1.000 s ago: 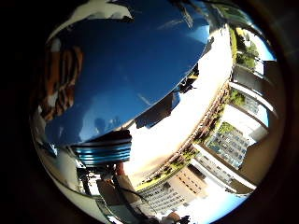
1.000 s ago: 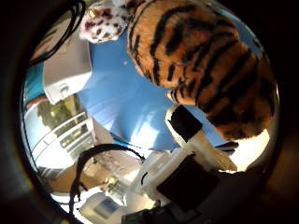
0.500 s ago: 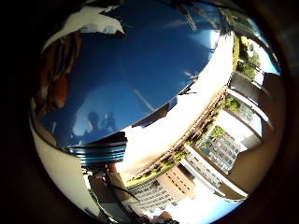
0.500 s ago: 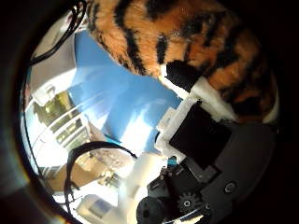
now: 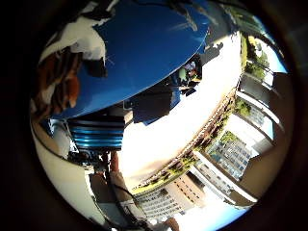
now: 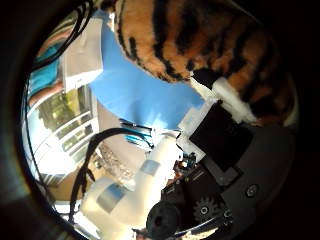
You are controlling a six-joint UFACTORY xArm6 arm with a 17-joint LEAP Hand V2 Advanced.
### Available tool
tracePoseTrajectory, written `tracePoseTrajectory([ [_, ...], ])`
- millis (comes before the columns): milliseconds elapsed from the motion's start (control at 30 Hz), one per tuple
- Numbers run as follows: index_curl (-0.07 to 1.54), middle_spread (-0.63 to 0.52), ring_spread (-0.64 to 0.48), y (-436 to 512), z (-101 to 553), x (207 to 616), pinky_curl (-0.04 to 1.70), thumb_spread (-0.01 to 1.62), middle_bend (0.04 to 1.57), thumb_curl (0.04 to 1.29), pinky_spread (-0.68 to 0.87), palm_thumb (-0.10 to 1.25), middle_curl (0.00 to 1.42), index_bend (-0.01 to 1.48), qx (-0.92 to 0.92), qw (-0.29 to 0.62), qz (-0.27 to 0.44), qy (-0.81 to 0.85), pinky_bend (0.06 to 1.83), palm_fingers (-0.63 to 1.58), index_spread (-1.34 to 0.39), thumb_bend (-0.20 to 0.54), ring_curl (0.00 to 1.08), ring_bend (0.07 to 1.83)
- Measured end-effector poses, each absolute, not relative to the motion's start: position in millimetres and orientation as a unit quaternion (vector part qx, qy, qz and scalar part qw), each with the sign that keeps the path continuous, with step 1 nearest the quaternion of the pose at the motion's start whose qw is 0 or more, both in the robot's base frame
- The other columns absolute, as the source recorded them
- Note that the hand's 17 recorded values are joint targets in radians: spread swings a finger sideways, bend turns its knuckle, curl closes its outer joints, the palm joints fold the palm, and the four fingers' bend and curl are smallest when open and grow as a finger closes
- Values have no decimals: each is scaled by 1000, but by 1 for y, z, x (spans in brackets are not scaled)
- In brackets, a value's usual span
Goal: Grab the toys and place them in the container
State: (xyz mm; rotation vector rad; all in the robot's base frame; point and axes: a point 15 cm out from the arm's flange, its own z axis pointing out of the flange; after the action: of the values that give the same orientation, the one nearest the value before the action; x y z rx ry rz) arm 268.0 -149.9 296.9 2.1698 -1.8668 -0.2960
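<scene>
An orange, black-striped tiger plush toy (image 6: 200, 40) fills much of the thumb side view, close against my palm. My right hand (image 6: 220, 130) has a white and black finger (image 6: 227, 97) curled into the toy's fur, holding it. The same toy's flank (image 5: 55, 89) shows in the little finger side view beside another white finger (image 5: 82, 41). Below lies the blue tabletop (image 5: 144, 53). A white box (image 6: 82, 57) stands on the blue surface past the toy.
A blue ribbed crate (image 5: 96, 132) sits below the table's edge. The white robot arm (image 6: 135, 185) reaches in behind the hand. Windows with buildings outside (image 5: 226, 149) lie beyond the table.
Both views have shifted, so the hand has moved. The finger has closed further against the tiger toy. More of the table's edge and the room now show.
</scene>
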Motion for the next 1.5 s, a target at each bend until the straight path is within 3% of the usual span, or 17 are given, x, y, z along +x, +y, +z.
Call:
tracePoseTrajectory([
  [267, 28, -257, -106, -89, 405, 280, 727, 1126, 1133, 678, 161, 959, 1065, 776, 792, 68, -71, -603, 1513, 875, -933, -14, 833, 1424],
  [467, -9, -258, -112, -29, 471, 316, 784, 1130, 1159, 709, 142, 957, 1097, 873, 817, -8, -38, -575, 1528, 845, -980, -10, 845, 1453],
  [667, -13, -257, -114, 58, 498, 361, 829, 1124, 1181, 742, 129, 993, 1118, 956, 829, -66, -54, -553, 1538, 835, -1003, -9, 849, 1465],
  [1033, -16, -251, -125, 206, 473, 452, 885, 1095, 1215, 791, 126, 989, 1126, 1063, 829, -155, -29, -537, 1544, 823, -1003, -17, 851, 1476],
  [1233, -17, -248, -126, 254, 411, 484, 904, 1089, 1227, 807, 125, 965, 1125, 1095, 831, -135, -43, -538, 1543, 811, -997, -20, 851, 1486],
  [1500, -12, -241, -120, 265, 354, 500, 944, 1108, 1247, 796, 119, 826, 1120, 1142, 828, -93, -46, -550, 1504, 746, -968, -33, 849, 1514],
])
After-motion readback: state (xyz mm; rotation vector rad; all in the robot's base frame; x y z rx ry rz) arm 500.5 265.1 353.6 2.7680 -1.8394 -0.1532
